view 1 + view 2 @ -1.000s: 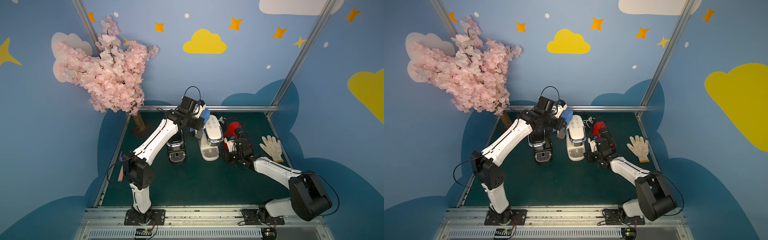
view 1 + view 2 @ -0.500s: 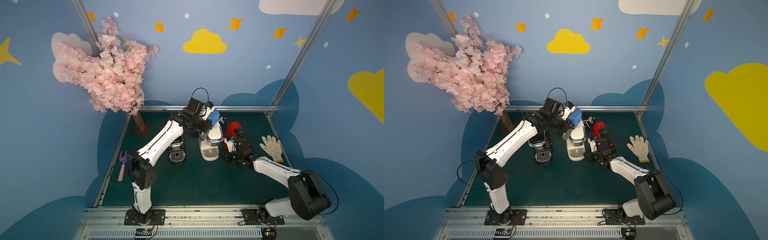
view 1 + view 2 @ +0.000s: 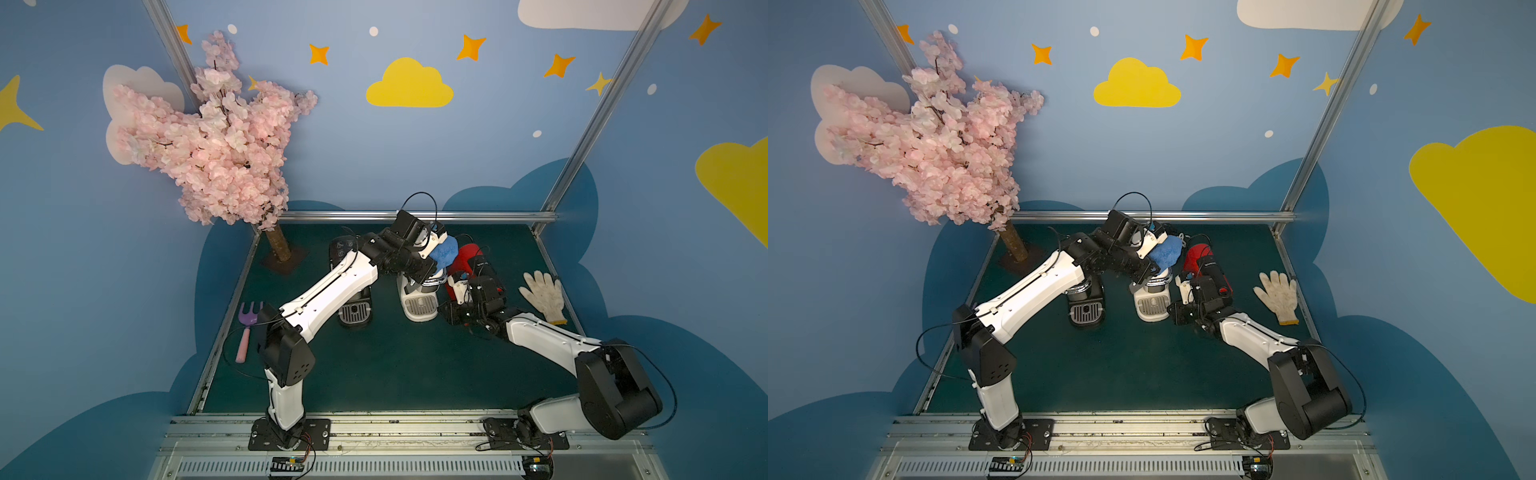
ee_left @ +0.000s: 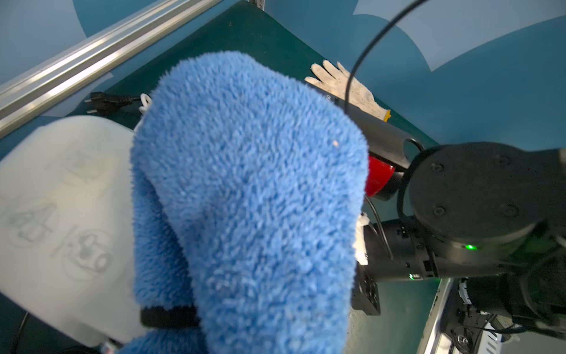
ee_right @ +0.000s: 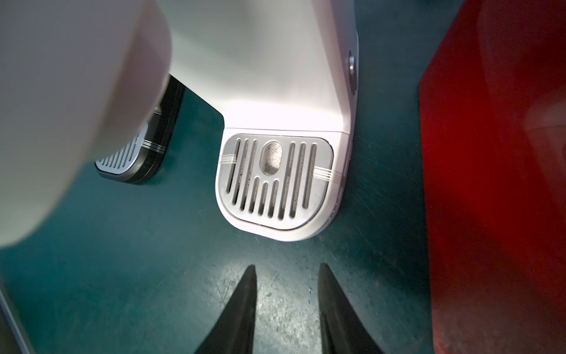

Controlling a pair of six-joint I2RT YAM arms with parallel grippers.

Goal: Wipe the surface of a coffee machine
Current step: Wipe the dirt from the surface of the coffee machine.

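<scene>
Your left end effector (image 3: 435, 246) pinches the blue cloth (image 3: 445, 252) against the coffee machine (image 3: 419, 307) to wipe it, while your right end effector (image 5: 287, 267) hovers part-open, empty, beside its base.

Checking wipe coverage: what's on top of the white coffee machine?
The blue cloth in the left gripper hangs over its top. Some icons show beside it; the part underneath is hidden.

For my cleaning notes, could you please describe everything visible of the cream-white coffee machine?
The coffee machine is cream-white plastic, upright on the green mat between the black machine and the red one. Its rounded top bears faint grey icons; its base holds a slotted silver drip grille, speckled with dirt. A blue cloth covers part of the top, apparently touching.
</scene>
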